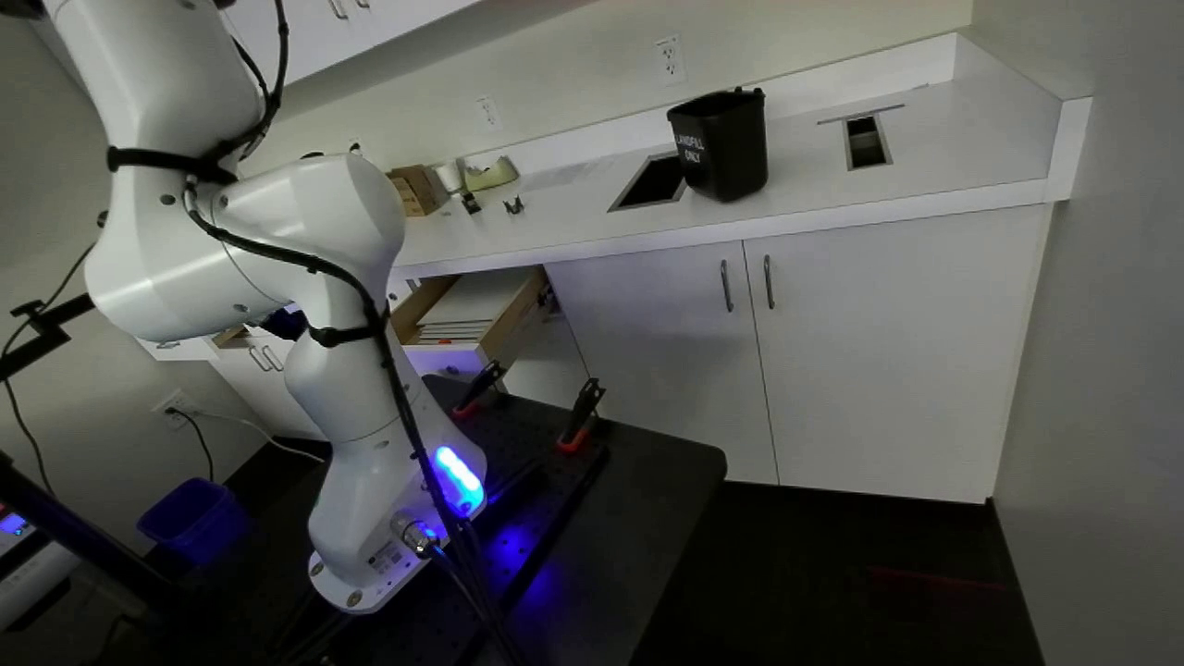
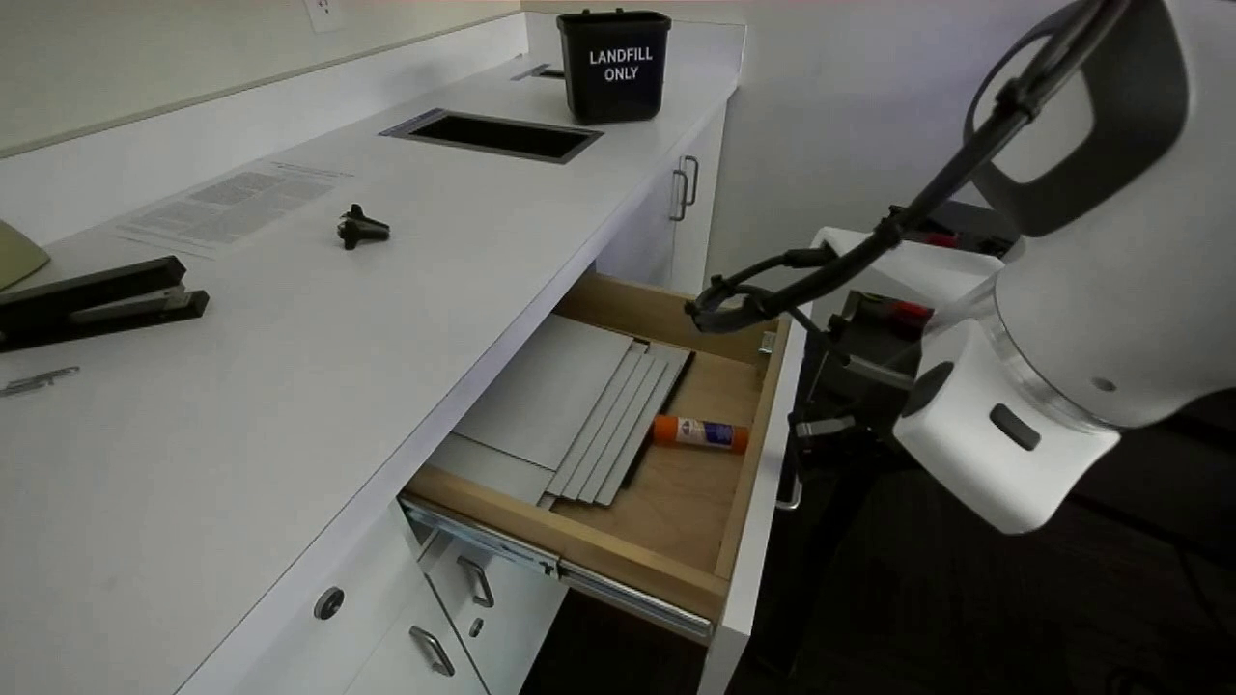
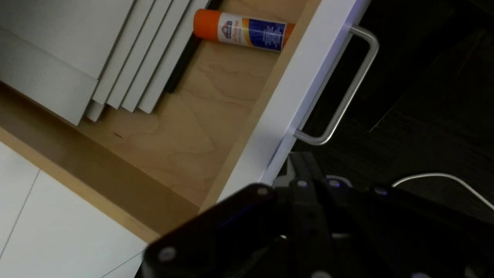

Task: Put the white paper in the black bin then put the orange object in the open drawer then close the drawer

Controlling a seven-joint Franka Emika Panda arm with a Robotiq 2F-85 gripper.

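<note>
The drawer (image 2: 761, 541) stands open; its white front and wooden inside also show in the wrist view (image 3: 285, 104). The orange object, a glue stick (image 2: 700, 432), lies inside against the drawer front; it also shows in the wrist view (image 3: 247, 31). The black bin (image 1: 726, 153), marked "LANDFILL ONLY", stands upright on the counter and shows in both exterior views (image 2: 616, 82). Its inside is hidden. The white paper for the bin cannot be made out. My gripper (image 3: 303, 156) is shut and empty, outside the drawer front, beside the handle. Whether it touches the front I cannot tell.
The drawer's metal handle (image 3: 353, 88) sticks out from the front. Grey boards (image 2: 570, 405) lie in the drawer. On the counter are a stapler (image 2: 97, 299), a staple remover (image 2: 362, 228), a flat printed sheet (image 2: 232, 203) and a dark opening (image 2: 492, 135).
</note>
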